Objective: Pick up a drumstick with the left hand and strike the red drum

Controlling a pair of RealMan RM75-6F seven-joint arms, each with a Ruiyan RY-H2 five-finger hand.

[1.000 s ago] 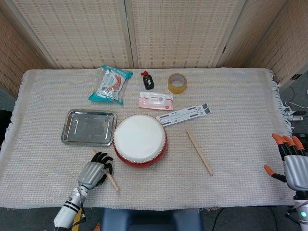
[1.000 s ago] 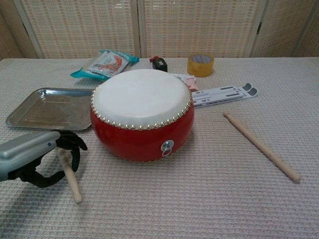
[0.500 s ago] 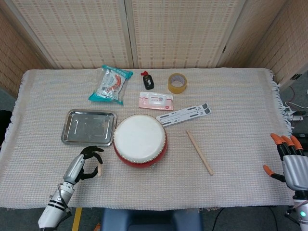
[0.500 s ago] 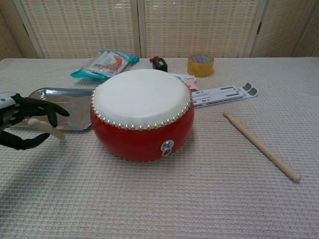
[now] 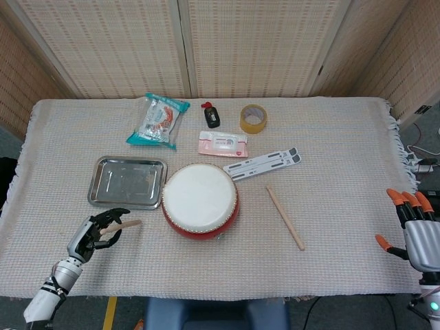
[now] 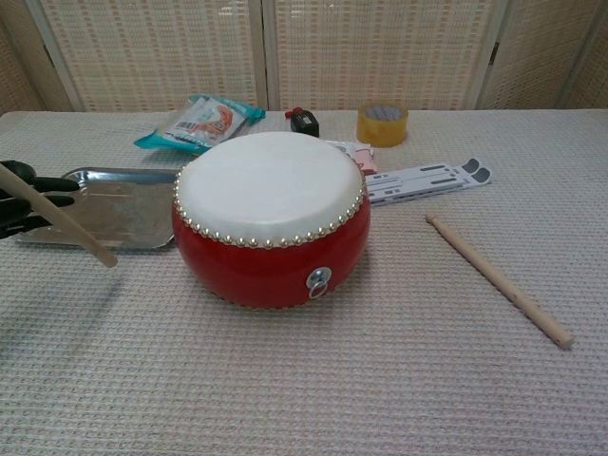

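Observation:
The red drum (image 5: 200,201) with a white skin stands mid-table; the chest view shows its red side (image 6: 271,256). My left hand (image 5: 93,234) is at the front left, lifted off the cloth, and grips a wooden drumstick (image 5: 122,225) whose tip points toward the drum. In the chest view the drumstick (image 6: 59,218) slants down from the left edge, where only the dark fingers (image 6: 28,199) show. A second drumstick (image 5: 285,217) lies right of the drum. My right hand (image 5: 414,230) hangs past the table's right edge, fingers spread, holding nothing.
A steel tray (image 5: 127,181) lies left of the drum, just behind my left hand. Behind the drum sit a snack bag (image 5: 159,119), a small black bottle (image 5: 211,115), a tape roll (image 5: 253,118), a pink wipes pack (image 5: 221,144) and a white folding stand (image 5: 263,162).
My left hand already held the drumstick by the drum; it lifted it off the cloth and drew back to the left. The right hand has stayed put.

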